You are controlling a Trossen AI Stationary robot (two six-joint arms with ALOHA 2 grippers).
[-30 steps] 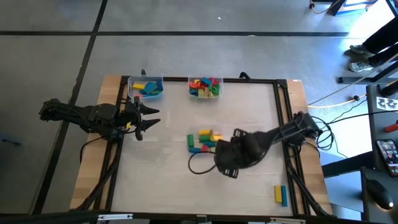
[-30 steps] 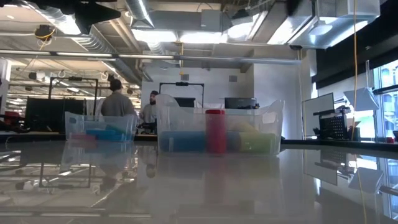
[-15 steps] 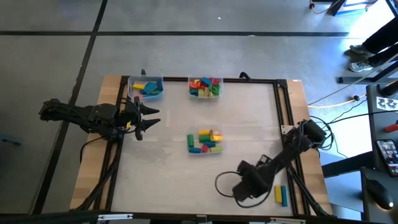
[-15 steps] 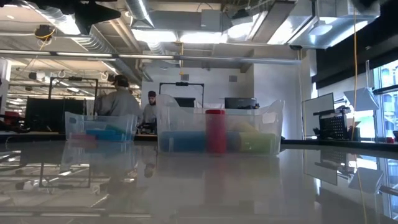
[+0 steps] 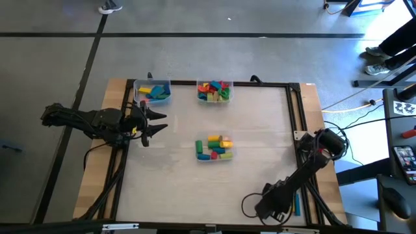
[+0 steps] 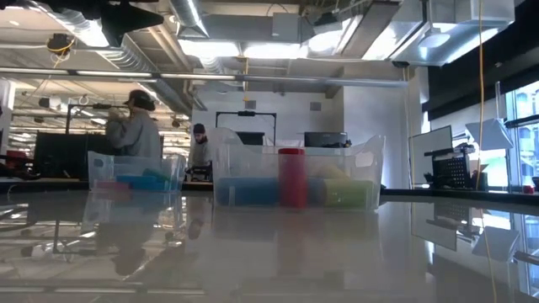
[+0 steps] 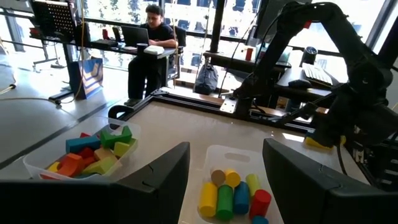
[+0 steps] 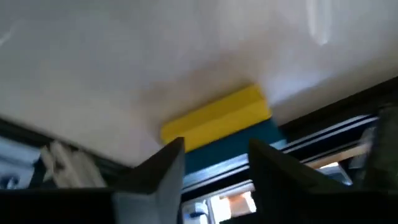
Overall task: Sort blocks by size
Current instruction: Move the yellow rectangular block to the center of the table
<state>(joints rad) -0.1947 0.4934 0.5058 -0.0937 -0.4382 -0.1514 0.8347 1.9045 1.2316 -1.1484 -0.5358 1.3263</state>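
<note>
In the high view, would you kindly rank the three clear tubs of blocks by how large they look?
Largest to smallest:
1. Middle tub and top-centre tub: they look about alike, so I won't rank them.
2. Top-left tub: slightly smaller, though the margin is slim.

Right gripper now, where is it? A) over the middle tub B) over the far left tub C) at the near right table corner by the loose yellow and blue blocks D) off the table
C: the right gripper is at the near right corner, at the yellow block and blue block outside the tubs.
</note>
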